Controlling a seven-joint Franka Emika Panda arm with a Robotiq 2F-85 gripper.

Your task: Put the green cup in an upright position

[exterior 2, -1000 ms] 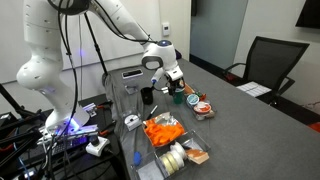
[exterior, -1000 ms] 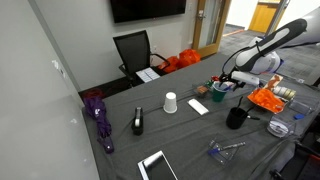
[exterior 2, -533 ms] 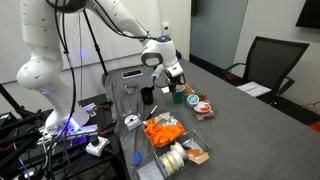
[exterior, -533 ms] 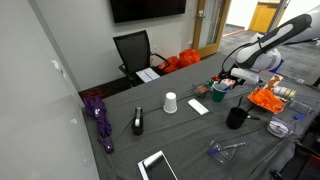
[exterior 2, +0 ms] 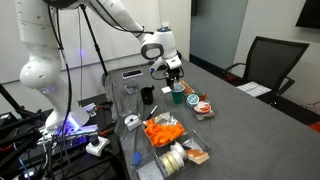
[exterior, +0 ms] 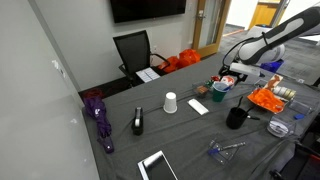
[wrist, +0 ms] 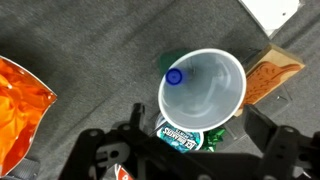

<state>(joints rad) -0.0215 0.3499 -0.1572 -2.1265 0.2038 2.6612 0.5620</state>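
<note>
The green cup [exterior: 219,90] stands upright on the grey table, mouth up, and also shows in an exterior view [exterior 2: 179,94]. In the wrist view I look straight down into its pale inside [wrist: 203,90]; a small blue spot sits at its rim. My gripper [exterior: 237,72] hangs above the cup, open and empty, also in an exterior view [exterior 2: 172,72]. In the wrist view its two fingers [wrist: 198,118] stand apart on either side of the cup and touch nothing.
A round mint tin [wrist: 180,135] and a green bow [wrist: 213,140] lie beside the cup. An orange bag [exterior: 265,99] and a black mug [exterior: 236,118] are close by. A white cup [exterior: 170,103], a purple umbrella [exterior: 98,115] and a tablet [exterior: 157,165] lie farther off.
My gripper has risen from the green cup and now hangs higher above it. The cup has stayed upright in place.
</note>
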